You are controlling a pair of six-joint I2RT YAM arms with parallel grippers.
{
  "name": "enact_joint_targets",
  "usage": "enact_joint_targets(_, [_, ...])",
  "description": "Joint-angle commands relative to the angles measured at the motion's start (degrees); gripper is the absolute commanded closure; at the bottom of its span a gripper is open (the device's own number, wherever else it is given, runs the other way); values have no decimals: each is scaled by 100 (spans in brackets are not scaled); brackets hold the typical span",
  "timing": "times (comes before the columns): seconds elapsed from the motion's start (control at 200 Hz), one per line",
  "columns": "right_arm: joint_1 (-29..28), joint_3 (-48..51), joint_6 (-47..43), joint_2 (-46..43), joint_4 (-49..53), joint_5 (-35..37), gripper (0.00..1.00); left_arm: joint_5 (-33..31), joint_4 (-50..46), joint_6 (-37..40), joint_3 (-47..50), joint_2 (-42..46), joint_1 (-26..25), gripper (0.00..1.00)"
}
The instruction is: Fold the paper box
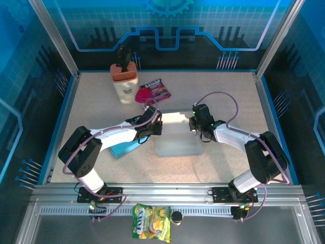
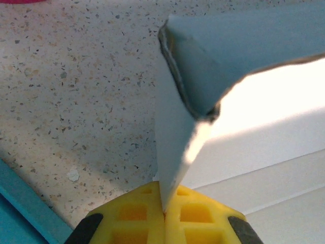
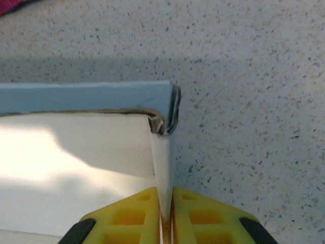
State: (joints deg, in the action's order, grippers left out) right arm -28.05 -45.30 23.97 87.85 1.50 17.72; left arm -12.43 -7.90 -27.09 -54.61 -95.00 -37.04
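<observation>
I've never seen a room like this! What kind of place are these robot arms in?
Probably a robot test cell in a lab. A metal frame and blue printed panels wall in a speckled table, where the left fingers and right fingers pinch a paper box.

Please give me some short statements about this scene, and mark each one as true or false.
1. The left gripper is shut on a wall of the paper box. True.
2. The right gripper hangs open. False: it is shut on the box's opposite wall.
3. A pink packet lies beyond the box. True.
4. The yellow snack bag lies inside the box. False: it lies off the table, at the near edge of the top view.
</observation>
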Motion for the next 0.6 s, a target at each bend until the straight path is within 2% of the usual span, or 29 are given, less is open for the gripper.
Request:
enact_joint_targets(0.0, [10, 170, -41, 127, 262, -301, 85, -172, -212, -17, -110, -141, -36, 100])
enact_joint_targets(0.165, [19, 118, 1, 179, 321, -239, 84, -157, -249, 1, -164, -168, -38, 100])
enact_joint_targets(0.3, [-68, 40, 81, 173, 438, 96, 97, -155, -257, 10, -173, -168, -35, 100])
enact_joint_targets(0.34, [-137, -9, 136, 186, 535, 297, 100, -155, -246, 11, -173, -168, -40, 100])
enact_joint_targets(0.46, [-357, -345, 569, 352, 1134, 1024, 100, -120, -229, -15, -204, -202, -45, 100])
enact_joint_targets(0.595, [-751, -1190, 1776, 892, 2854, 2420, 100, -96, -189, -67, -205, -225, -67, 100])
